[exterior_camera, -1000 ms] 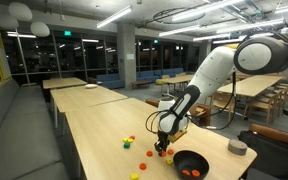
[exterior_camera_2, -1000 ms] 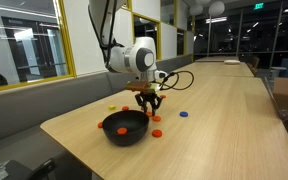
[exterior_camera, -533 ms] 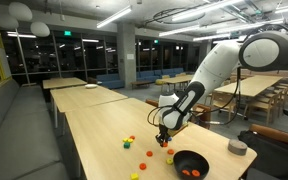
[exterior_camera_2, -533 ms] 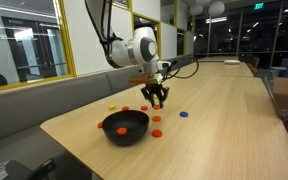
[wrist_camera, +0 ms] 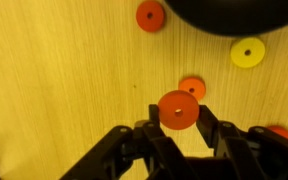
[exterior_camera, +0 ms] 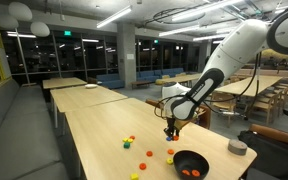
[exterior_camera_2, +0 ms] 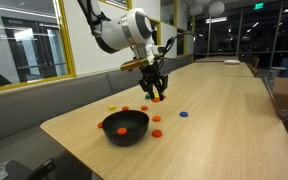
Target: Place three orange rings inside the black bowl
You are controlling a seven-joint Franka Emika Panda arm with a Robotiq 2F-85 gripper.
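Observation:
My gripper [wrist_camera: 178,118] is shut on an orange ring [wrist_camera: 178,110], pinched edge-on between the two fingers. It hangs above the wooden table in both exterior views [exterior_camera: 172,131] [exterior_camera_2: 156,95], a little way beside the black bowl [exterior_camera: 191,164] [exterior_camera_2: 125,125]. The bowl's rim shows at the top of the wrist view [wrist_camera: 234,12]. Orange pieces lie inside the bowl [exterior_camera: 191,172]. More orange rings lie loose on the table [wrist_camera: 192,88] [wrist_camera: 150,15] [exterior_camera_2: 156,133] [exterior_camera_2: 156,119].
A yellow piece [wrist_camera: 248,52] lies near the bowl, and a blue piece [exterior_camera_2: 182,113] lies farther out. Yellow and green pieces [exterior_camera: 129,141] sit mid-table. A small grey dish [exterior_camera: 238,147] stands at the edge of the same table beside the bowl. The table edge runs close to the bowl.
My gripper has risen off the table with the orange ring in it and moved slightly sideways. The bowl and the loose pieces have not moved.

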